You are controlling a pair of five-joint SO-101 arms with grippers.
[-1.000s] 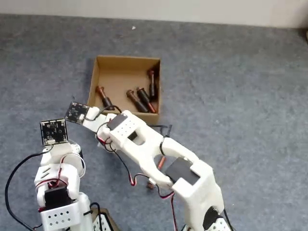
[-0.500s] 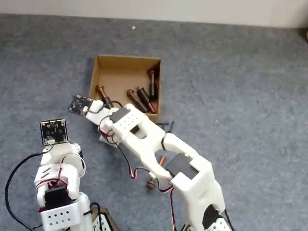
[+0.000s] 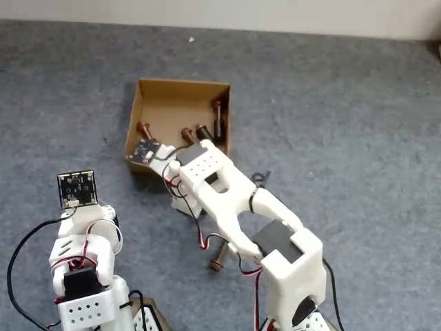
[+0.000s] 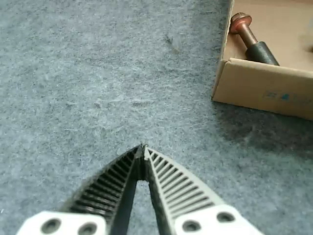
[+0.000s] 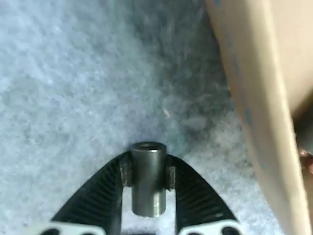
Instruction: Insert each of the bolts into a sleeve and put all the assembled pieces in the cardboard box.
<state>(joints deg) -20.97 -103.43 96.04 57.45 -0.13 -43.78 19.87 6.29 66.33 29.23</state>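
Nearest my base, one loose copper-coloured bolt (image 3: 218, 263) lay on the grey carpeted table (image 3: 358, 138) beside my right arm. It lay where it had been a second before, bare and with no sleeve on it.

My left gripper (image 4: 142, 149) hung over bare carpet with its jaws closed tip to tip on nothing. That arm had not shifted in the interval.

My right gripper (image 5: 146, 161) was clamped on a dark grey metal sleeve (image 5: 147, 191), held with its open bore forward and nothing inside it. The change lay here. Over the last second my right arm swung rightward and towards my base, from close to the front wall of the brown cardboard box (image 3: 180, 84) to a little farther off it. In the right wrist view that wall (image 5: 254, 98) stood just beside the sleeve, apart from it.

Farther on, inside the box, lay the assembled pieces (image 3: 218, 117), four by my count. My forearm covered the lower ends of some of them.

Finding: the swing took the empty sleeve towards the last bolt, not towards the box. In my judgement the final insertion was not yet done. The sleeve should not be dropped in the box alone. It had to meet that bolt first.
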